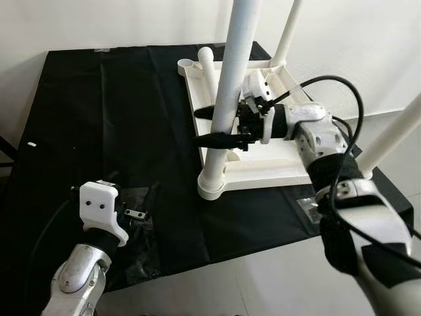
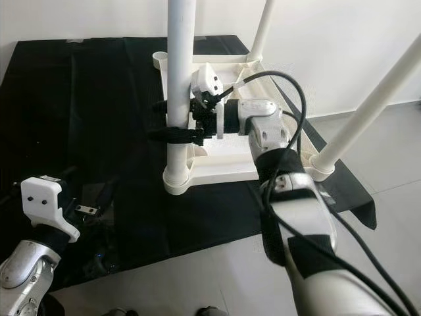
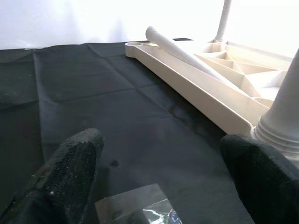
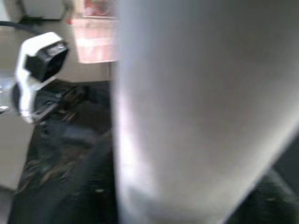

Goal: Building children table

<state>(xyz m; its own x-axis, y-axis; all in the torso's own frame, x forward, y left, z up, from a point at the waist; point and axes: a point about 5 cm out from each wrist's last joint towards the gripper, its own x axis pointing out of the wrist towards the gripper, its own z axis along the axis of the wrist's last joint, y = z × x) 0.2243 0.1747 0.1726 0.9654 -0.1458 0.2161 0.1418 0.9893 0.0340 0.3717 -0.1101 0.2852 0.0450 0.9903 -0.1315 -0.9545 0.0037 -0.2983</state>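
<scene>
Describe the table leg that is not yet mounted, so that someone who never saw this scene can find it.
On the black cloth lies a white tabletop, upside down, with three legs standing up from its corners. The loose leg lies tilted inside the frame, its far end propped on the far rim, beside the empty far-left corner socket. It alone lies down; the right gripper holds the near-left upright leg.

1. A black cloth (image 1: 118, 118) covers the worktop, creased and hanging a little over the near edge.
2. A plain white wall (image 1: 99, 23) stands behind the far edge of the worktop.
3. The same wall (image 2: 329, 46) runs on past the right edge.
4. The floor (image 2: 388, 151) beyond the right edge is pale grey and smooth, as is the strip before the near edge.
5. Light is bright and even, glaring at the far right corner.
</scene>
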